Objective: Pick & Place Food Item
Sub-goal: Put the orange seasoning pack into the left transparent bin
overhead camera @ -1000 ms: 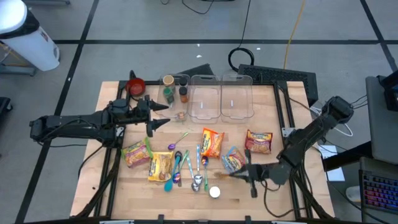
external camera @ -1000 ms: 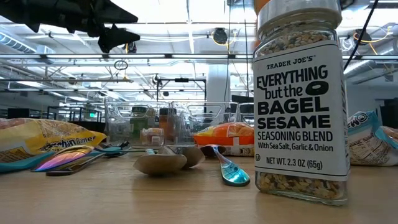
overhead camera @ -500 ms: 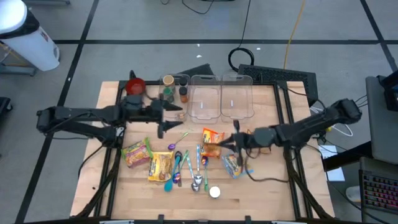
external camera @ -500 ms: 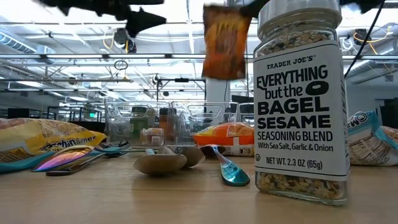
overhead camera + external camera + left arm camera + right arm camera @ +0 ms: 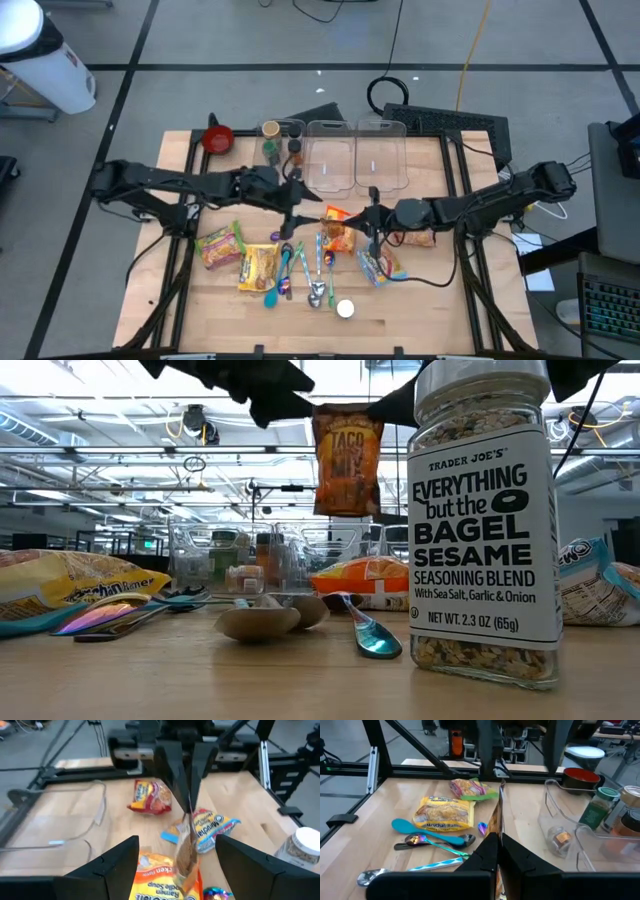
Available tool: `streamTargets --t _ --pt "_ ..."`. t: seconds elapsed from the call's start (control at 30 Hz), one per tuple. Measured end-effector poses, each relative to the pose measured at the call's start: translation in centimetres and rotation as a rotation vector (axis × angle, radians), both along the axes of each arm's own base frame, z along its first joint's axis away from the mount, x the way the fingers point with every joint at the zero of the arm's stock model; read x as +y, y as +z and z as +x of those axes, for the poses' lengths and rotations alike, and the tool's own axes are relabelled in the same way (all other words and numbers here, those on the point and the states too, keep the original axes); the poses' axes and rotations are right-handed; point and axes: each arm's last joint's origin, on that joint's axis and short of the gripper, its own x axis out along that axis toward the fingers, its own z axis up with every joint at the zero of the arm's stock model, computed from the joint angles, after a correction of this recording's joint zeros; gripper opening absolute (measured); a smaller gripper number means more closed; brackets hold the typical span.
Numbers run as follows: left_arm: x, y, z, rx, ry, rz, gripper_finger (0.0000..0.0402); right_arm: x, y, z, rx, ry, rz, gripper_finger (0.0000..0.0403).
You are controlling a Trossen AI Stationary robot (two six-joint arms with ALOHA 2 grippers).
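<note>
Taco mix packet (image 5: 347, 458) pinched aloft by closed right gripper (image 5: 372, 217), label legible only in low view, left gripper (image 5: 305, 210) spread around it, seen from left wrist.

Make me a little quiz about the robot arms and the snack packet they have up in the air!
1. True or false: the taco mix packet is lying flat on the table.
2. Which gripper is pinching the packet shut? A) right gripper B) left gripper C) neither
3. Fill in: the left gripper's fingers are spread ____ on either side of the packet.

Key
1. False. It hangs in the air above the table.
2. A. The right gripper's fingers are closed on its edge.
3. Open. In the left wrist view the packet hangs between them, not yet gripped.
</note>
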Motion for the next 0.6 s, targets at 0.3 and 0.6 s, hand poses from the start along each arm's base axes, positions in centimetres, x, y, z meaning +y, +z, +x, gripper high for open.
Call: streamTargets --t 0.3,0.6 --pt "-0.4 -0.9 1.0 -0.003 -0.008 -0.016 0.0266 0.0 0.1 0.0 -0.012 0.003 -0.011 0.0000" --pt "-0.4 -0.8 1.4 -0.043 0.009 -0.064 0.0243 -0.1 0.2 0.1 -0.020 0.007 -0.034 0.0000"
